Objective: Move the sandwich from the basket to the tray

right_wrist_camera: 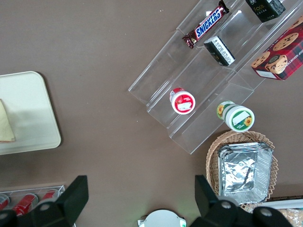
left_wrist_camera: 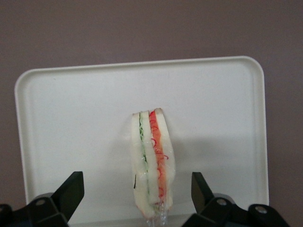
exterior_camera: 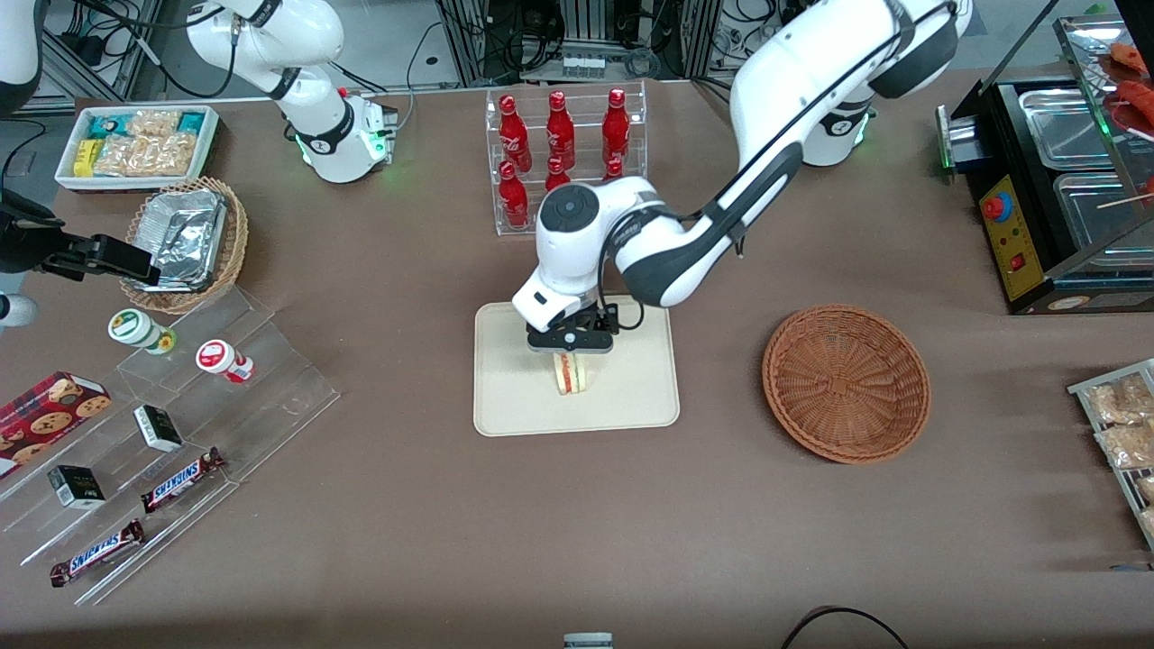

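The sandwich (exterior_camera: pixel 570 373) (left_wrist_camera: pixel 152 161) (right_wrist_camera: pixel 5 126) stands on its edge on the cream tray (exterior_camera: pixel 636 392) (left_wrist_camera: pixel 71 118) (right_wrist_camera: pixel 28 109), red and green filling showing at the cut face. My left gripper (exterior_camera: pixel 570 353) (left_wrist_camera: pixel 136 182) hangs directly over it, open. Its black fingers (left_wrist_camera: pixel 71 191) sit one on each side of the wedge with a gap to the bread on both sides. The reddish-brown wicker basket (exterior_camera: pixel 846 383) lies beside the tray toward the working arm's end, and nothing shows inside it.
A clear rack of red cola bottles (exterior_camera: pixel 563 153) stands farther from the front camera than the tray. Acrylic steps with snacks (exterior_camera: pixel 171 433), a tan basket of foil containers (exterior_camera: pixel 185 243) and a white bin (exterior_camera: pixel 135 144) lie toward the parked arm's end. A black appliance (exterior_camera: pixel 1055 189) stands toward the working arm's end.
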